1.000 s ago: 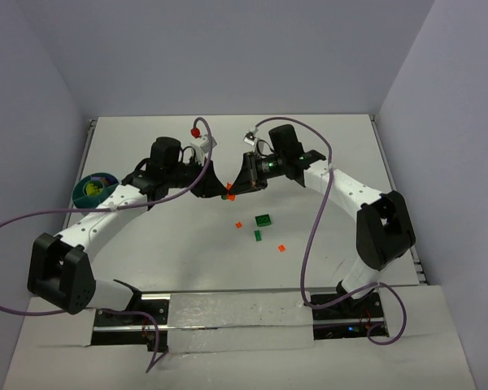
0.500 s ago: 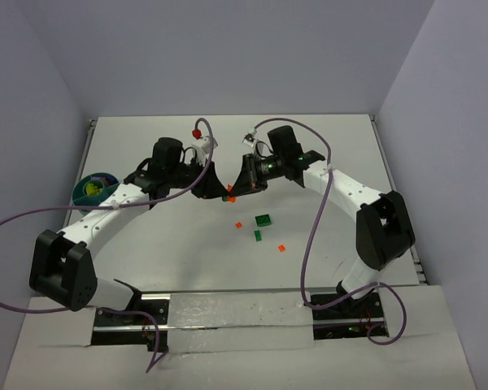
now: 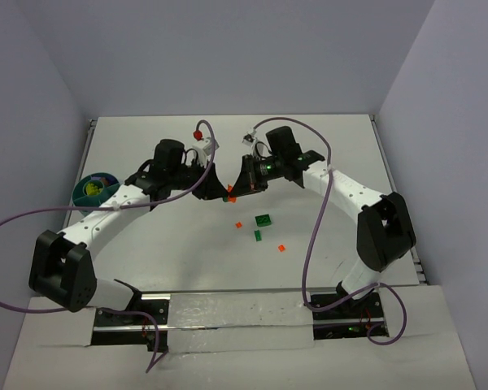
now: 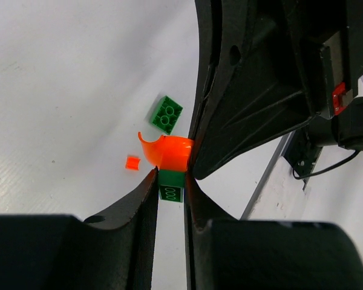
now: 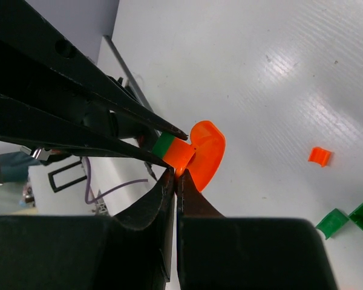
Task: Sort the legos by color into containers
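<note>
The orange round piece point(image 5: 204, 151), joined to a dark green brick point(image 4: 170, 186), was held well to the right of the teal bowl point(image 3: 112, 180). The brick was clamped by the left gripper point(image 4: 170, 179), the orange piece pinched tight by the right gripper point(image 5: 176, 174). Loose legos point(image 3: 263, 219) were seen on the table point(image 3: 163, 244), farther still from the bowl.

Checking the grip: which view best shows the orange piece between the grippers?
Right wrist: the orange piece shows its curved face, pinched by the right gripper, its green brick held by the left gripper. Left wrist shows it side-on; top view, only a speck.
</note>
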Available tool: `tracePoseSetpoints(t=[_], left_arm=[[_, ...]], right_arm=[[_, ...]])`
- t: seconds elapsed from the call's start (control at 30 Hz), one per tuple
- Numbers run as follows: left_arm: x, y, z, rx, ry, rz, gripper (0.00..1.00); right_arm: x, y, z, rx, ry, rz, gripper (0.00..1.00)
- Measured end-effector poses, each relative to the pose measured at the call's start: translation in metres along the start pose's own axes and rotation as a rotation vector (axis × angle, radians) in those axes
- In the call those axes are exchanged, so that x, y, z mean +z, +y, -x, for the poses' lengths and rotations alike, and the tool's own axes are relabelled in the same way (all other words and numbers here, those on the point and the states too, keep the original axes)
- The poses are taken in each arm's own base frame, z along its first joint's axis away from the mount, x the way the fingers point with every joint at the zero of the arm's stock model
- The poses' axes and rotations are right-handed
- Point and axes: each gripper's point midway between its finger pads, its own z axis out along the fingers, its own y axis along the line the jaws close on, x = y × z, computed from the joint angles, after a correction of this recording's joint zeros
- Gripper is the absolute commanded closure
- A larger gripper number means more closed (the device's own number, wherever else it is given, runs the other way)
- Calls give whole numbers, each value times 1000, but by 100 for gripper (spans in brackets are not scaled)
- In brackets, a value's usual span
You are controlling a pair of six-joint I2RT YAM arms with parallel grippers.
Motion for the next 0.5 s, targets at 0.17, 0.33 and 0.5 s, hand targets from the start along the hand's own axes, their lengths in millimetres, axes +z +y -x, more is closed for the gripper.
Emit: tracePoseSetpoints(t=[0.17,0.33,0.5], left_arm=[[-2,-2,7,11,-46,0,100],[-1,-5,13,8,-75,-10,100],[-1,-6,13,9,-77,-10,100]], right_arm=[[-6,2,5,67,-11,51,100],[-11,2,7,175,-20,149,100],[-12,2,6,228,-22,182,100]])
